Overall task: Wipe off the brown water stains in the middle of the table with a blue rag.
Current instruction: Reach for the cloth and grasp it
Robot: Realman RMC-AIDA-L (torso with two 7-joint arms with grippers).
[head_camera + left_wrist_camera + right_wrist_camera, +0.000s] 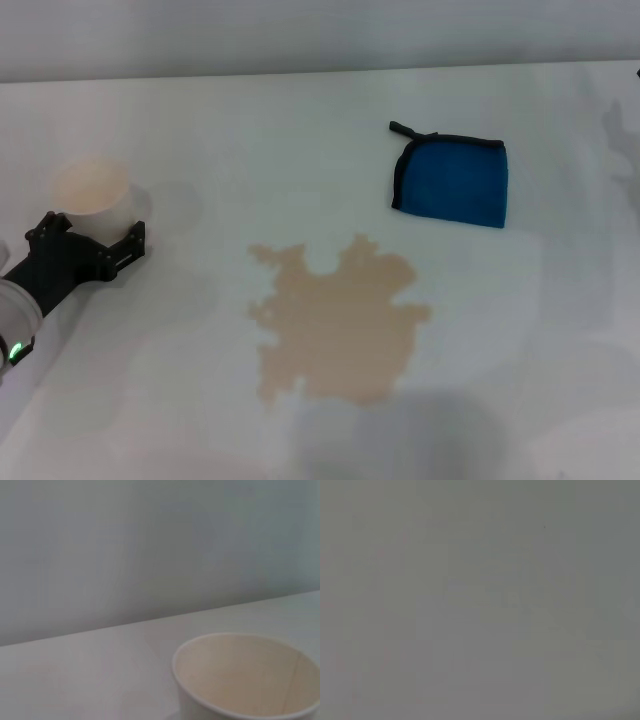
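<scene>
Standing at far left on the table [200,120], a paper cup [95,193] looks empty, its inside tinted tan. Left gripper [92,244] sits just behind it, jaws spread, touching nothing. Mid-table lies the stain [338,325], tan with ragged lobes. Far right of it, apart, lies the rag [455,181], folded blue, black-trimmed.

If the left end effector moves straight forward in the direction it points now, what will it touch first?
Most likely the paper cup. The left end effector sits right at the cup on the table, its black fingers flanking the base, and its wrist view shows the cup directly ahead. Actual contact is unclear.
</scene>
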